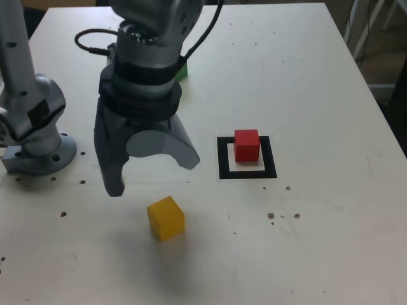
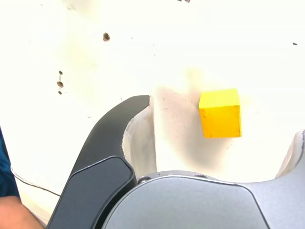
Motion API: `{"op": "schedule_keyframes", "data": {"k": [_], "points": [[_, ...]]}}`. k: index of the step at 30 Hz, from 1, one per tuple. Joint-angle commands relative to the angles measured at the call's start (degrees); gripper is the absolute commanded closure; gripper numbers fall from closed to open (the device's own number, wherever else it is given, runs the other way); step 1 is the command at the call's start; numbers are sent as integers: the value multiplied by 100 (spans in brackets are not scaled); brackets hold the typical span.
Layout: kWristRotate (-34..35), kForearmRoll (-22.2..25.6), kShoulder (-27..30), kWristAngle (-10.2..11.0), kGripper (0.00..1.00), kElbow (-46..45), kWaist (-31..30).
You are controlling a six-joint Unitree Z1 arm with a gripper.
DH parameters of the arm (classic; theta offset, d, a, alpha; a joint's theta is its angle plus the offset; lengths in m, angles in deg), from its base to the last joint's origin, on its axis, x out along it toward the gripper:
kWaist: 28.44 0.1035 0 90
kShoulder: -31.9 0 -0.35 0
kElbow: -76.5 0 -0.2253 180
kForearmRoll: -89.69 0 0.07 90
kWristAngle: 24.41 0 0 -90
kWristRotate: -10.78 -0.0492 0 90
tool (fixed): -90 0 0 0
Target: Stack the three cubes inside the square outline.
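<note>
The yellow cube [image 1: 166, 218] lies on the white table near the front, clear of everything. My gripper [image 1: 154, 176] hangs open just above and behind it, with nothing between its dark fingers [image 2: 109, 143]. In the wrist view the yellow cube [image 2: 220, 113] lies ahead, between the spread jaws. The red cube [image 1: 247, 145] sits inside the square outline [image 1: 248, 173], toward its far edge, on the exterior view's right. Only a corner of the green cube [image 1: 182, 68] shows behind the arm at the back.
The arm's grey base [image 1: 38, 149] is bolted at the exterior view's left, with a black cable [image 1: 95, 44] looping around the wrist. Small dark specks [image 1: 280, 216] dot the tabletop. The table's right edge [image 1: 375, 108] runs past the outline.
</note>
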Motion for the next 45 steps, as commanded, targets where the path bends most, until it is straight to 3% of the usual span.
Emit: {"op": "schedule_keyframes", "data": {"k": [1, 11, 23, 34, 45], "points": [[19, -69, -22, -12, 0, -13, -19], [48, -888, -109, -32, 0, -705, -25], [167, -1450, -500, -259, 0, -916, -324], [199, -1402, -730, 76, 3, -665, -243], [-2, -1580, -735, 77, 13, -770, -46]]}}
